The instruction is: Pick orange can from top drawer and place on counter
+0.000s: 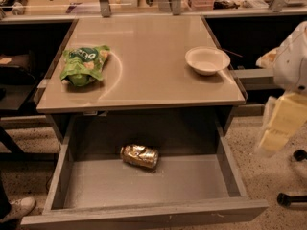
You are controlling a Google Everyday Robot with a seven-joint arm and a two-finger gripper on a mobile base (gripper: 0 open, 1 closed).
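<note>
The big, shiny tan counter (153, 56) fills the top. Under it the wide grey top drawer (144, 186) stands pulled out, plain and flat inside. The gripper (280, 126) hangs at 3 o'clock, pale yellow, blurry and partly cut off. It is spread wide open. The orange can (139, 156), gold and crinkly, lies on its side in the drawer, well apart from the gripper, at its 8 o'clock.

Can (139, 156) in drawer (148, 185), end effector (280, 126) right
</note>
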